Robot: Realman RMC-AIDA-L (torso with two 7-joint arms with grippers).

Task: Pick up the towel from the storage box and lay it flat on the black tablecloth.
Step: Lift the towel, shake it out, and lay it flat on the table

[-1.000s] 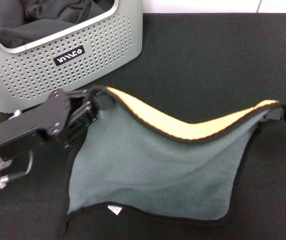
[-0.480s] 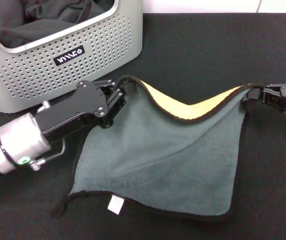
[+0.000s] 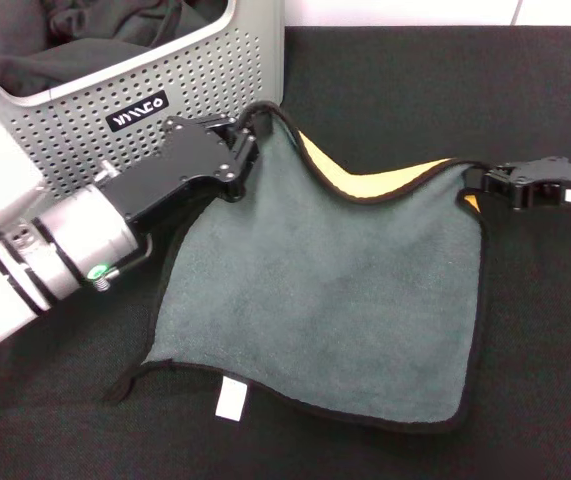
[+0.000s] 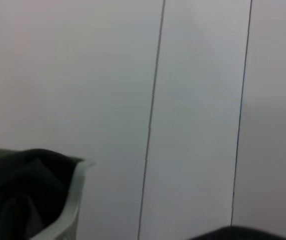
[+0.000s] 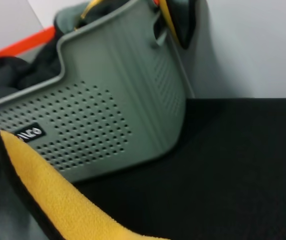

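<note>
Your left tool [image 3: 248, 135] and right tool [image 3: 485, 180] each pinch a towel [image 3: 335, 290] corner; cloth hides the fingertips.

towel [image 3: 335, 300] on black tablecloth [image 3: 435, 90], storage box [image 3: 165, 110] behind-left

My two arms, head camera

My left arm [image 3: 55, 255] is a thick silver-grey cylinder with black rings near its white upper segment, a small green dot and a thin metal loop under it; it ends in a boxy matte-black left gripper [image 3: 248, 135] with visible screws. My right gripper [image 3: 495, 180] is slim, angular and black, with a thin wire loop at the frame edge.
</note>
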